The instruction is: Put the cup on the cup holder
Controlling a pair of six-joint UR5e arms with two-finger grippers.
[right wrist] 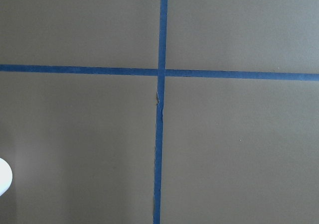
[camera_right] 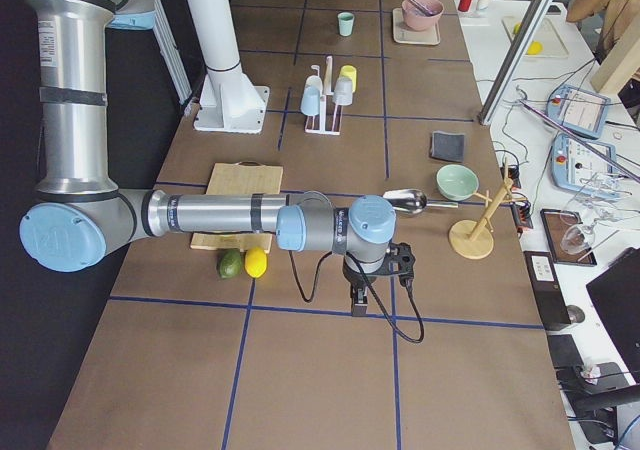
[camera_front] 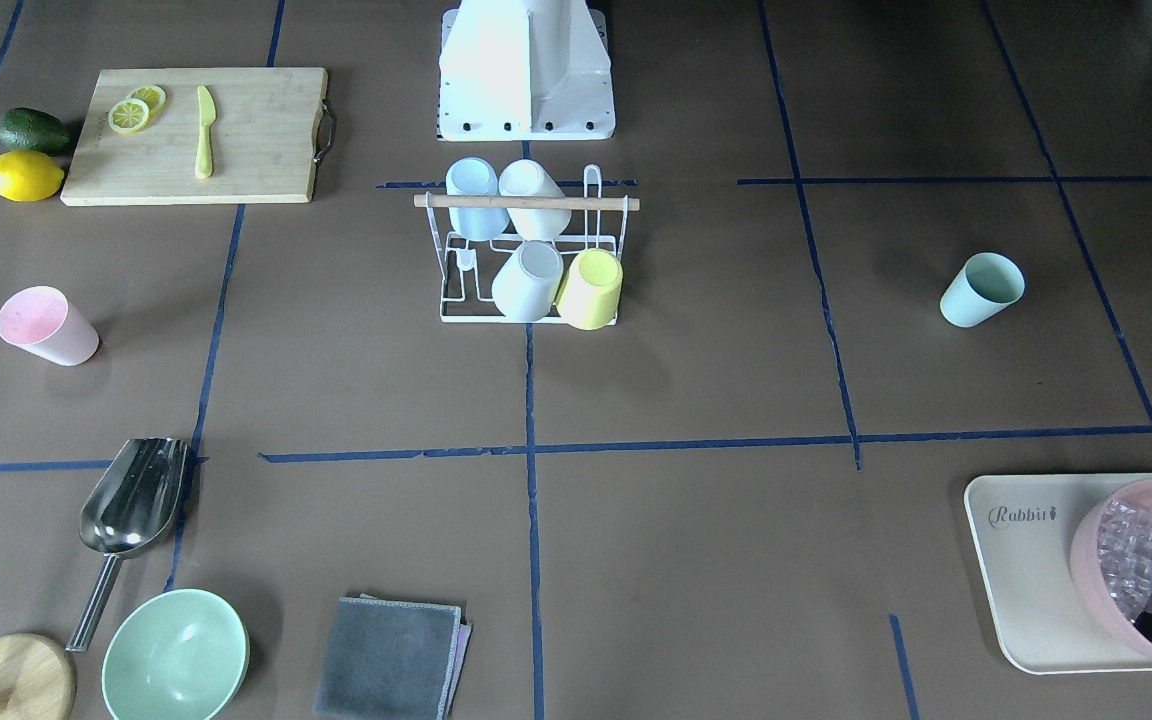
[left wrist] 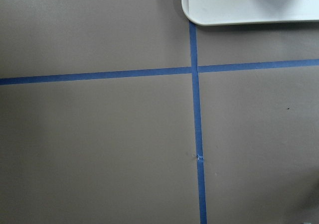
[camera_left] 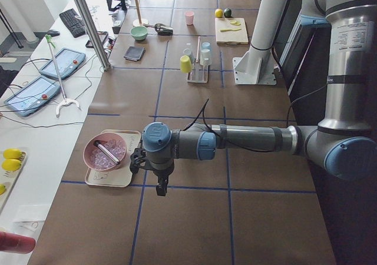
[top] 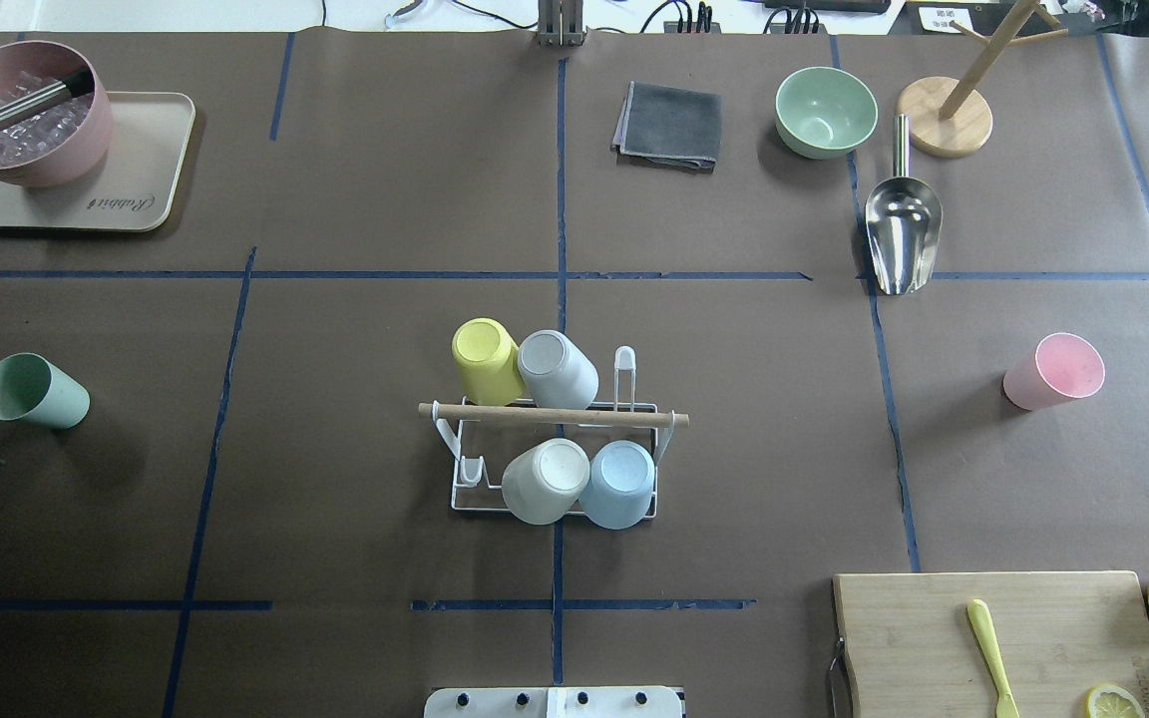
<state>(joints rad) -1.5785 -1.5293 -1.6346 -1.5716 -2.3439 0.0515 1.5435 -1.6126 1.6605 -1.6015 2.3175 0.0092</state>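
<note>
The white wire cup holder (top: 555,414) with a wooden rod handle stands mid-table and carries several upside-down cups: yellow, grey, cream and light blue. It also shows in the front view (camera_front: 526,202). A loose mint-green cup (top: 33,391) stands upright on the robot's left side of the table. A loose pink cup (top: 1055,371) stands upright on its right side. My left gripper (camera_left: 160,188) shows only in the exterior left view, over the table's left part by the tray. My right gripper (camera_right: 357,305) shows only in the exterior right view, past the lemon. I cannot tell whether either is open or shut.
A beige tray (top: 136,170) with a pink bowl of ice (top: 21,115) is far left. A grey cloth (top: 669,125), green bowl (top: 826,110), metal scoop (top: 902,234) and wooden stand (top: 944,130) sit far right. A cutting board (top: 993,638), lemon and avocado are near right.
</note>
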